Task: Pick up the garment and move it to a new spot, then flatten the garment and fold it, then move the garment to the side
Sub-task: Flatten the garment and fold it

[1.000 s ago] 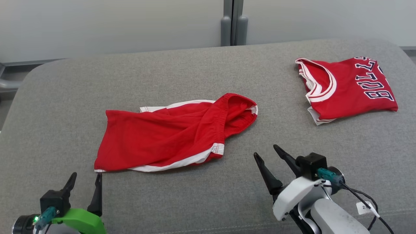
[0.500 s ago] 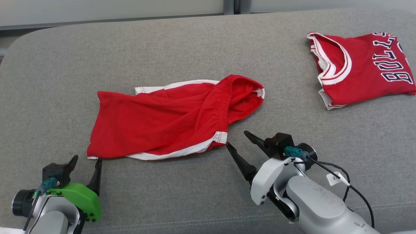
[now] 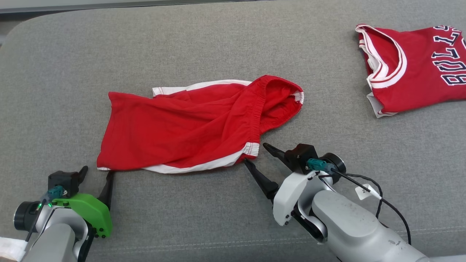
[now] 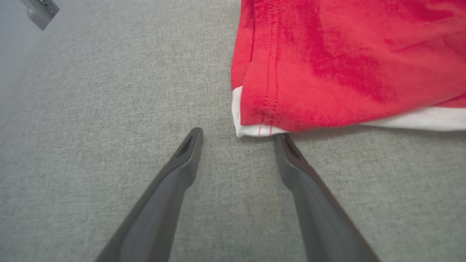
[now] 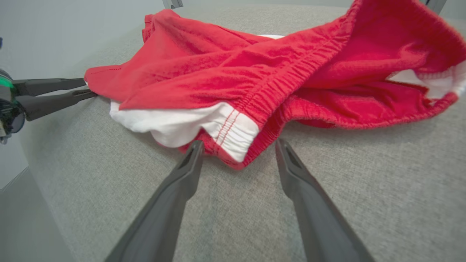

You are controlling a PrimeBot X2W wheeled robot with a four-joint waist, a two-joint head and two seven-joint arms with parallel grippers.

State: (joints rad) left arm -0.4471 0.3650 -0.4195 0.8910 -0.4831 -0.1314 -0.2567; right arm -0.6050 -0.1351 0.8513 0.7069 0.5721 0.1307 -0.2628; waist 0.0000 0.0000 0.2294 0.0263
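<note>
Counter (image 3: 218,36): grey fabric-covered surface carrying both pieces of clothing.
Garment (image 3: 182,134): red shorts with white trim, lying rumpled near the middle of the counter, the elastic waistband gaping open toward the right.
Jersey (image 3: 418,72): red with white trim and dark lettering, folded at the far right, well apart from the shorts.
Right tool (image 3: 255,153): fingers spread wide with nothing gripped. In the right wrist view it (image 5: 239,142) straddles the white-trimmed corner below the waistband, one fingertip on each side.
Left tool (image 3: 97,171): fingers apart and empty, at the shorts' near-left corner. In the left wrist view (image 4: 238,134) one fingertip sits right at the white hem.
</note>
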